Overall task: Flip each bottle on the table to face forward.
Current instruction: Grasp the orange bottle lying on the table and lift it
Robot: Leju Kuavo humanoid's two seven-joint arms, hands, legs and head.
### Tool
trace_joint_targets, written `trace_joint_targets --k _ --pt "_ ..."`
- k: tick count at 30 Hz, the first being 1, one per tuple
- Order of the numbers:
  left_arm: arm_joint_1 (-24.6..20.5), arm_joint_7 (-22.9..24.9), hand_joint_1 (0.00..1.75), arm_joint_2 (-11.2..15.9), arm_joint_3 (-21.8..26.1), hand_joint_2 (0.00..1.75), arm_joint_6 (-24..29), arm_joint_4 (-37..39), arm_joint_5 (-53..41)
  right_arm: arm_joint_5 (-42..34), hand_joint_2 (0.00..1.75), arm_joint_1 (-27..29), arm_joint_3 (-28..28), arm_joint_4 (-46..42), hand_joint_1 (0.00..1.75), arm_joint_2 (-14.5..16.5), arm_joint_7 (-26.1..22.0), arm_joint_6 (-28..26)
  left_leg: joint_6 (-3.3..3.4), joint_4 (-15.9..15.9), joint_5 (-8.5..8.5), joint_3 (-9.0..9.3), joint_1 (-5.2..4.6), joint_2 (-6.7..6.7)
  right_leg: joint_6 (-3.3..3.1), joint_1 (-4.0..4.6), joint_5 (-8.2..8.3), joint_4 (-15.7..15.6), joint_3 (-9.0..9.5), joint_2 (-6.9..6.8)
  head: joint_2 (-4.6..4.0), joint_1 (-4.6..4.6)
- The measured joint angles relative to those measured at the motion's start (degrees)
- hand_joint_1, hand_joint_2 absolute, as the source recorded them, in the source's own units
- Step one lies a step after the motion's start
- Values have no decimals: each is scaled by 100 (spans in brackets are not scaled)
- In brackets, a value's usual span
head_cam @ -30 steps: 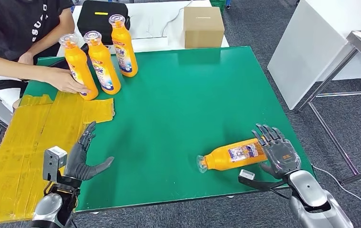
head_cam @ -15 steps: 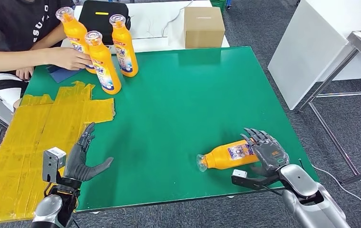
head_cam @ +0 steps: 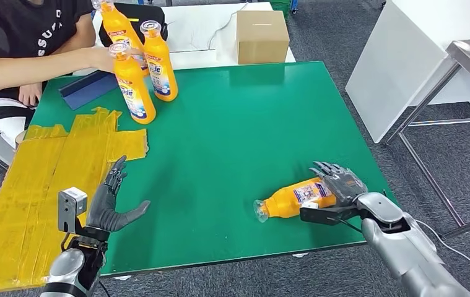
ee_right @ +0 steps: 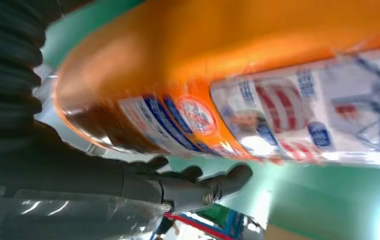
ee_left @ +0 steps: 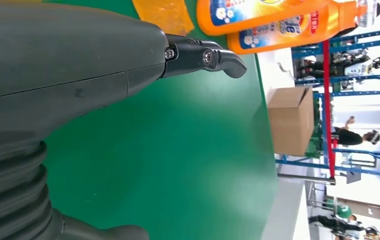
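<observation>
An orange bottle [head_cam: 294, 199] lies on its side near the front right of the green table [head_cam: 232, 124], cap pointing left. My right hand [head_cam: 337, 185] cups its base, fingers arched over it and thumb along the near side. In the right wrist view the bottle [ee_right: 238, 75] sits just off the fingers [ee_right: 198, 182] with a thin gap. Two more orange bottles [head_cam: 133, 83] [head_cam: 159, 62] stand upright at the back left. A person's hand lifts a third bottle [head_cam: 116, 23] there. My left hand [head_cam: 111, 201] hovers open at the front left, holding nothing.
Yellow tape patches [head_cam: 46, 173] cover the table's left side. A blue folder [head_cam: 87, 88] lies by the person's arm. A cardboard box [head_cam: 262, 36] and a black bag [head_cam: 130, 13] sit behind the table. A white cabinet [head_cam: 399, 62] stands to the right.
My right hand has come down at the lying bottle's base. The person has lifted one upright bottle off the table. My left hand has stayed put.
</observation>
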Motion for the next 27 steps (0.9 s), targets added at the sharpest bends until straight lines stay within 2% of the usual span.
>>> trace_joint_targets --k 3,4,7,12,22,27 --pt "-67 -7 0 -19 -44 175 -1 68 13 55 175 -366 210 534 165 146 42 33 -2 0 -1 28 2 4 -2 3 0 -3 19 7 0 2" --pt "-84 -9 0 -25 -56 175 -1 88 13 67 175 -449 265 681 173 190 53 38 -3 0 -2 35 3 4 -3 3 -1 -4 23 7 0 2" --pt "-127 -14 0 -32 -103 175 3 139 16 45 175 -619 392 1032 175 305 54 -49 -4 0 3 44 3 1 -5 3 -1 -5 25 7 0 0" --pt "-153 -17 0 -31 -178 175 34 208 33 -170 175 -659 456 1330 175 472 -127 -736 -7 0 11 38 3 -4 -2 4 12 -3 44 4 0 1" --pt "-171 -19 0 -30 -241 175 51 268 38 -246 175 -697 458 1487 175 595 -173 -841 -10 0 9 37 5 -2 -6 5 14 -4 37 4 0 1" --pt "-176 -29 0 -30 -276 175 53 270 54 -458 175 -607 428 1468 175 606 -337 -1115 -10 0 10 36 5 -3 -6 5 14 -3 36 4 0 2"
